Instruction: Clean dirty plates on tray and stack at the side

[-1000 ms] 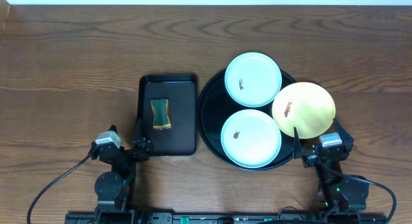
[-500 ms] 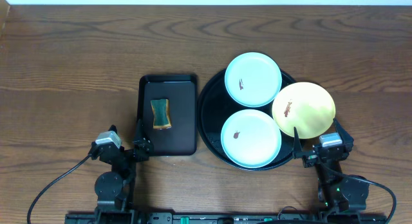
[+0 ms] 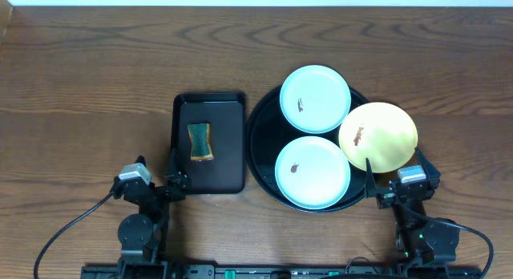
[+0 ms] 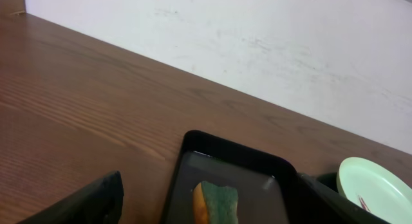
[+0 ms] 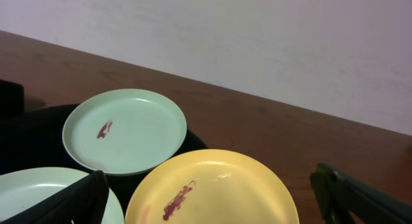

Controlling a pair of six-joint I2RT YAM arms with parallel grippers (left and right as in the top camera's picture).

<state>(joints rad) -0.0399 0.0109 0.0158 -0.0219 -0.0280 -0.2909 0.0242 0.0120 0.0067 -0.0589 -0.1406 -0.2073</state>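
Note:
Three dirty plates sit on the round black tray (image 3: 260, 143): a mint plate (image 3: 315, 99) at the back, a mint plate (image 3: 313, 172) at the front, and a yellow plate (image 3: 378, 136) overhanging the tray's right rim. Each has a small brown smear. My right gripper (image 3: 394, 168) is open and empty at the yellow plate's near edge; the right wrist view shows the yellow plate (image 5: 212, 188) between its fingers (image 5: 84, 198) and the back mint plate (image 5: 125, 130) beyond. My left gripper (image 3: 156, 168) is open and empty, left of the tray.
A smaller rectangular black tray (image 3: 228, 143) holds a green and yellow sponge (image 3: 199, 142), just ahead of my left gripper; the sponge also shows in the left wrist view (image 4: 215, 201). Dark wood tabletop (image 3: 88, 95) spreads left and behind. A white wall (image 4: 257, 44) stands beyond the far edge.

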